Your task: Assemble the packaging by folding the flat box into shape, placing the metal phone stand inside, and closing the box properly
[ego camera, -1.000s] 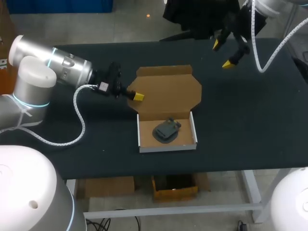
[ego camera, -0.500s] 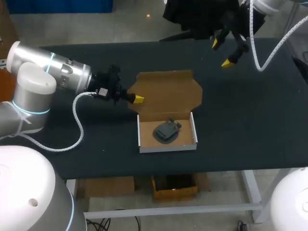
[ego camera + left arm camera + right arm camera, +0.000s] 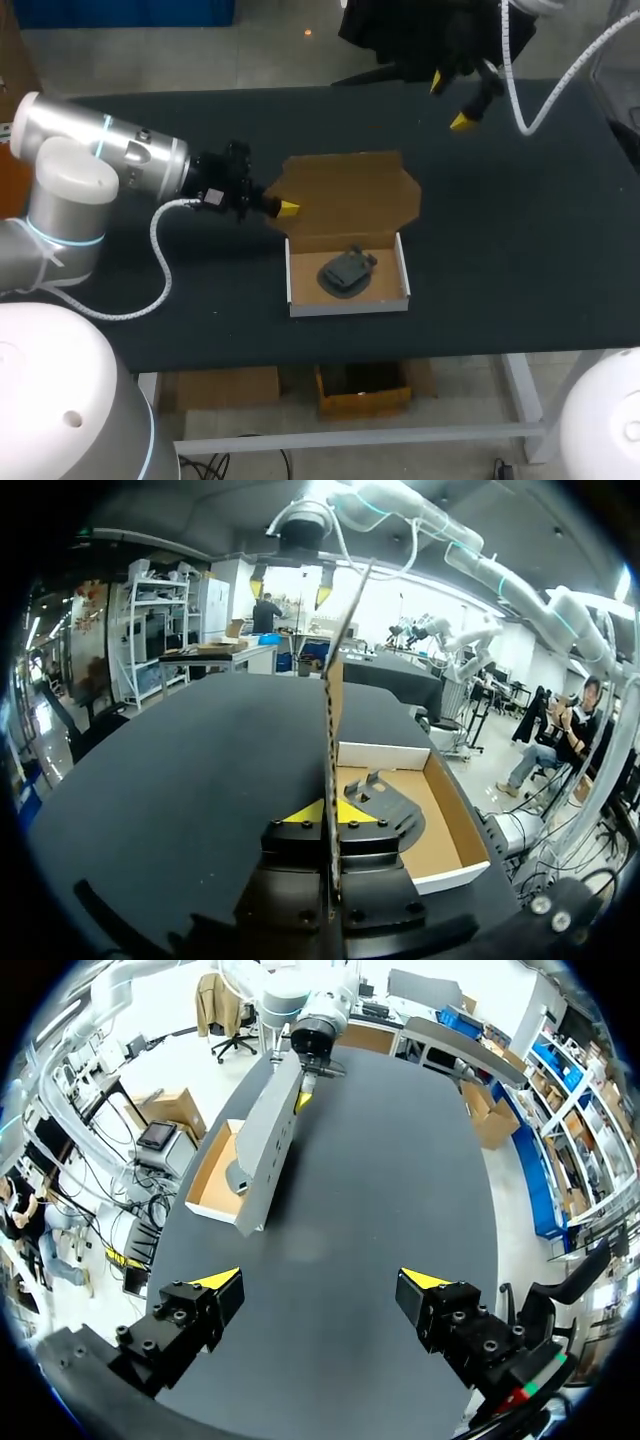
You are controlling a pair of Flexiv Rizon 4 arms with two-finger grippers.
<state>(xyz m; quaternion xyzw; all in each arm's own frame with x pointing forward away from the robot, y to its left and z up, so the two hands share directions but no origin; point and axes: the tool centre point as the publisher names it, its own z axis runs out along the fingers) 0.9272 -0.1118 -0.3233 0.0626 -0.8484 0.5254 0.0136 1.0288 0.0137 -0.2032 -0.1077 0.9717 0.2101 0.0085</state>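
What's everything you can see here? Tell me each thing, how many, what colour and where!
table: one, black, under everything.
box: one, brown inside and white outside, open, in the middle of the table.
lid: one, brown inside, joined to the box's far side, lifted up off the table.
phone stand: one, dark grey, lying inside the box.
left gripper: one, black with yellow tips, shut on the lid's side edge.
right gripper: one, black with yellow tips, open, above the table's far side, holding nothing.
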